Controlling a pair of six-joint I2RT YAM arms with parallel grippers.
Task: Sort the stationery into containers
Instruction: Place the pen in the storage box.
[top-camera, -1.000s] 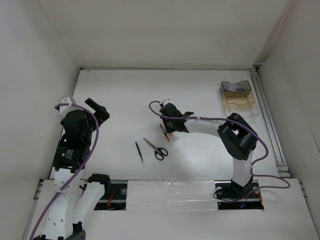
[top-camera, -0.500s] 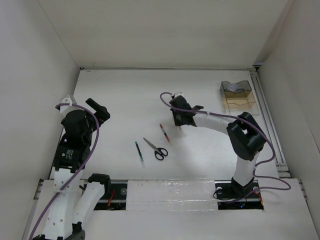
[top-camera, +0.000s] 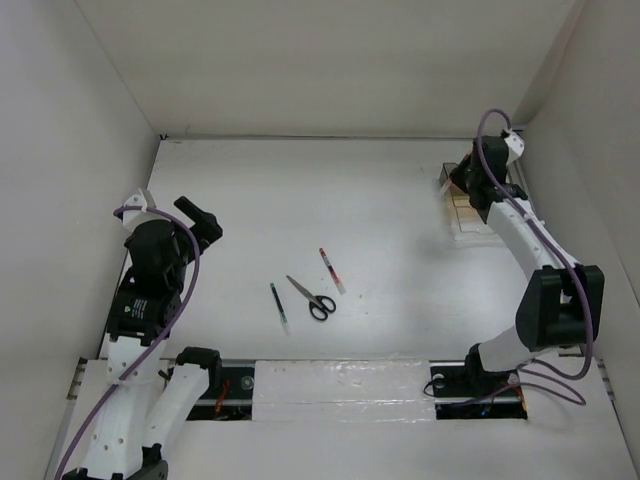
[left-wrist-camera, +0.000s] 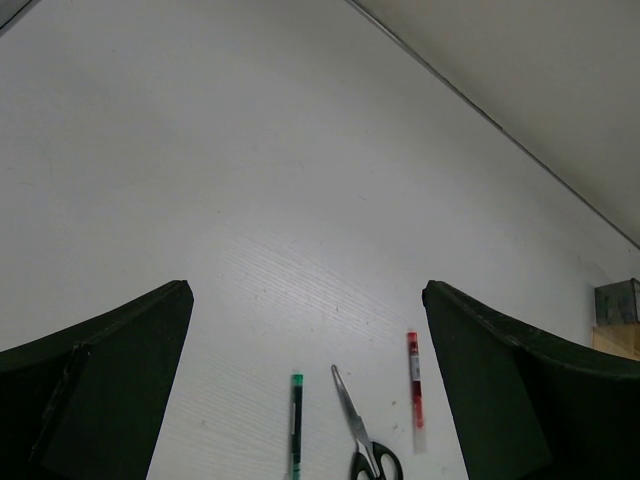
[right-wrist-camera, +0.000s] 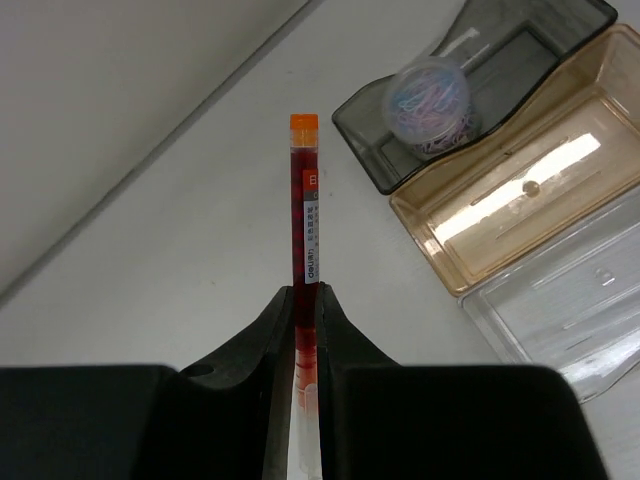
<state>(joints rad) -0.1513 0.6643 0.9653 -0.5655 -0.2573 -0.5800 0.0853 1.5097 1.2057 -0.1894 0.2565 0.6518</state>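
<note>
Where white walls (top-camera: 320, 70) meet — white table (top-camera: 380, 190), scissors (top-camera: 312, 298).

White table (top-camera: 400, 200), matte top. White walls (top-camera: 320, 60) on three sides. Glossy strip (top-camera: 340, 385) along near edge.

text: "deli" | red-and-white pen (right-wrist-camera: 308, 215): white label with "deli", other print too small to read

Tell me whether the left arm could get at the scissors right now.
Probably yes: the left claw is open, the scissors lie uncovered beside the dark pen, and the right arm is far off.
</note>
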